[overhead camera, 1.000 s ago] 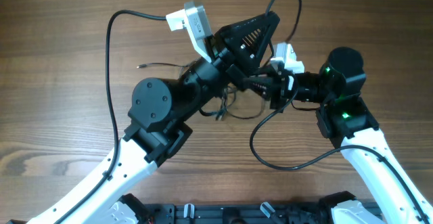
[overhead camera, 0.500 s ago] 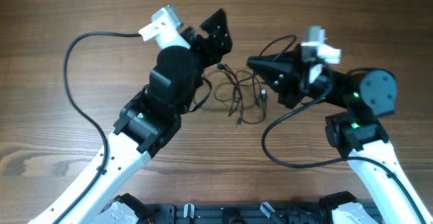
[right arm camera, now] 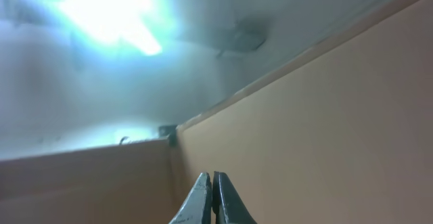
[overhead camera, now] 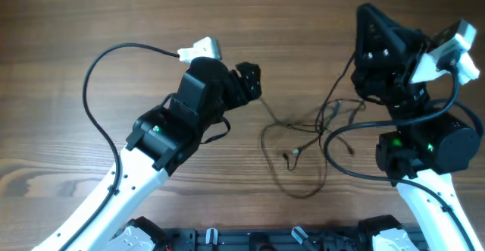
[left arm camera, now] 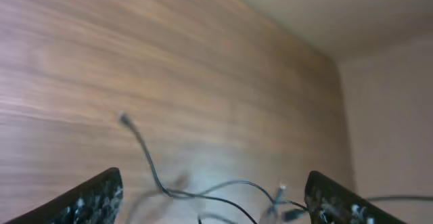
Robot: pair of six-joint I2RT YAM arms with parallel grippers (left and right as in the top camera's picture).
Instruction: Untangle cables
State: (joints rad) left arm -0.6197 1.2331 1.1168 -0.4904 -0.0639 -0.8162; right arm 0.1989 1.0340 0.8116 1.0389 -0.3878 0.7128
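Left gripper (overhead camera: 248,83) spread wide; cables (overhead camera: 292,154) lie on the table (overhead camera: 76,23) just ahead of it. Right gripper (right arm camera: 212,187) pressed together, raised beyond them. Advise pinching a single strand, drawing outward slowly.

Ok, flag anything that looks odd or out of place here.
The right gripper points up at the ceiling, away from the table, jaws shut with a cable held between them. The cables lie in a loose looped tangle on the table. The left gripper is open and empty.
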